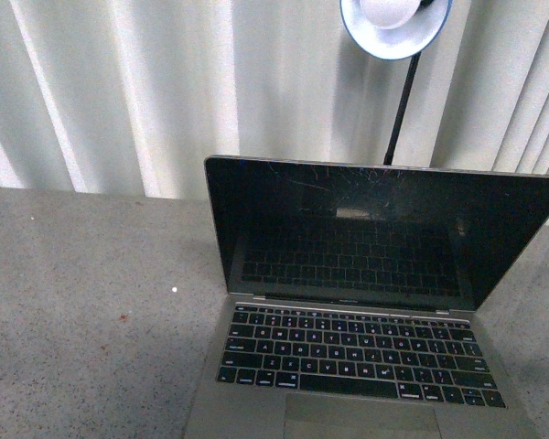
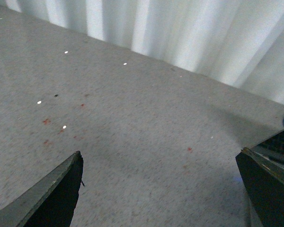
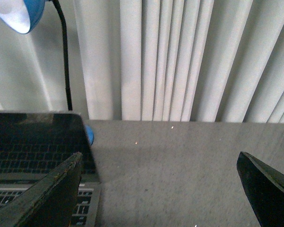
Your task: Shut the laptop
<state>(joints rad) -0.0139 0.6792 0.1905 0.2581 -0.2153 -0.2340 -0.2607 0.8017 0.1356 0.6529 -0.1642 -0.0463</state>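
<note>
The laptop (image 1: 375, 311) sits open on the table (image 1: 82, 302), toward the right side and close to the near edge, with its lid raised but leaning forward over the keyboard. Its body is slim silver-grey metal with rounded corners. The black keys (image 1: 357, 352) lie in neat rows, and a wide smooth trackpad (image 1: 361, 419) sits below them. The screen (image 1: 384, 229) is glossy black, crossed near its top by fine pale scratches, and shiny enough to show a dim reflection of the keyboard.

The tabletop is matte grey stone or laminate. It has a fine grain and is dotted with a few reddish flecks and bright white specks. Behind it hangs a white curtain (image 1: 165, 91) in long soft vertical pleats. A lamp (image 1: 395, 27) with a round blue-rimmed shade leans in from above on a thin black stem (image 1: 403, 101), just behind the lid's top edge.

Neither arm shows from the front. The left gripper (image 2: 158, 158) hangs over bare table, its two dark wedge-shaped fingers (image 2: 57, 194) spread wide with nothing between them. The right gripper (image 3: 159, 156) is splayed the same way — its worn, pale-edged fingers (image 3: 47, 198) hold nothing. It hovers by the laptop's right side, with the edge of the screen and a few keys just beside one finger. A small rounded blue thing (image 3: 89, 135) peeks out behind that corner of the lid, and I cannot tell what it is.
</note>
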